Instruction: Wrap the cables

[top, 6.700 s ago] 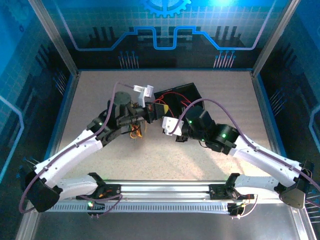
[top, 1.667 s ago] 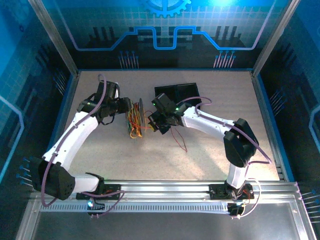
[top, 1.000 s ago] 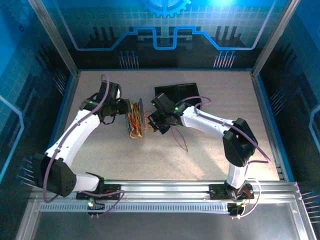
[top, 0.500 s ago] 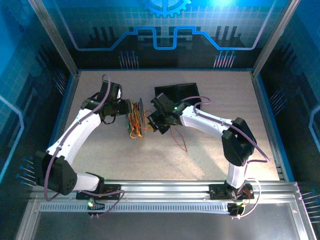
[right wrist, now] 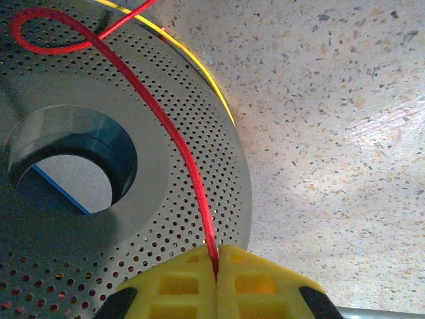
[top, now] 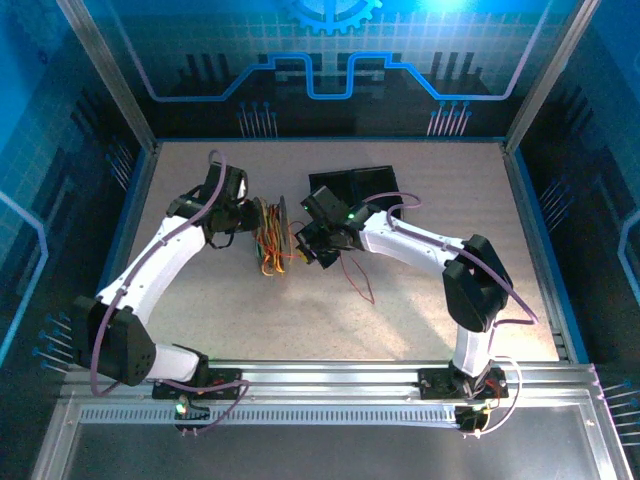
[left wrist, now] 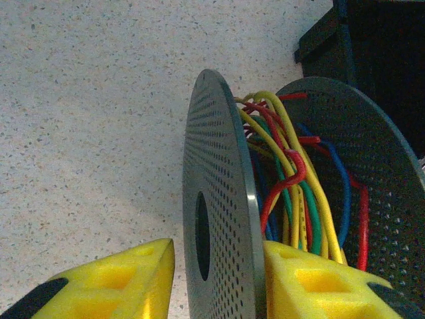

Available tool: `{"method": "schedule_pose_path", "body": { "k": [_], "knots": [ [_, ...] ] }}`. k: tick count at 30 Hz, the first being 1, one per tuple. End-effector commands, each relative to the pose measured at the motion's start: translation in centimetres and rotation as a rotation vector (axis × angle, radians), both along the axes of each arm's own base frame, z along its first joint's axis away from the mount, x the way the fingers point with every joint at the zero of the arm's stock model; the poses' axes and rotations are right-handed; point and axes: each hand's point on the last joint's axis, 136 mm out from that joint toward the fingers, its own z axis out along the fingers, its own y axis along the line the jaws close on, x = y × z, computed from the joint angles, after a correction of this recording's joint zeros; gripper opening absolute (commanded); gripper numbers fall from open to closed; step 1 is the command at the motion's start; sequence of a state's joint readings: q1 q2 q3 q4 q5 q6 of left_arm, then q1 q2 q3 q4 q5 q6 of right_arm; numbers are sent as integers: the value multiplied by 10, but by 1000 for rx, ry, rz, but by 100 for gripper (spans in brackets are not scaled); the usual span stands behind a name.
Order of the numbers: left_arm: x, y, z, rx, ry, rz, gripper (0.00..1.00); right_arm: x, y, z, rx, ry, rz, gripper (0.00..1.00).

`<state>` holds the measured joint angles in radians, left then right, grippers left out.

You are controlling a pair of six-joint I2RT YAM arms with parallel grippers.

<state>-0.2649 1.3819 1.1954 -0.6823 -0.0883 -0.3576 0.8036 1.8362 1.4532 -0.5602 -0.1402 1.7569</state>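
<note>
Between the left jaws, closing on one perforated flange of an upright black spool (left wrist: 214, 166), coloured cables (left wrist: 292, 193) bunching just beyond. Between the right jaws, pinching fully shut on one red cable (right wrist: 179, 143), crossing the spool's outer face.

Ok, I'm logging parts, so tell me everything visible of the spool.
The spool stands on edge on the table: two dark grey discs, perforated, each with a centre hole. Red, yellow, green and blue wires are wound between them. The left gripper's yellow pads straddle one disc; a red wire crosses the other's outer face.
</note>
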Motion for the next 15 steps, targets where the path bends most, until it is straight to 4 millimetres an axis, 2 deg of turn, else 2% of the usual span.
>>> {"method": "schedule_pose_path", "body": {
  "k": [1,11,15],
  "knots": [
    [-7,-1,-19,32,57,-28,37,3,-1,-3,-5,23,3,0],
    [-7,-9,-27,44,71,-45,23,2,0,-7,-3,32,8,0],
    [-7,-12,-28,47,72,-50,10,3,0,-7,-2,36,7,0]
  ]
}}
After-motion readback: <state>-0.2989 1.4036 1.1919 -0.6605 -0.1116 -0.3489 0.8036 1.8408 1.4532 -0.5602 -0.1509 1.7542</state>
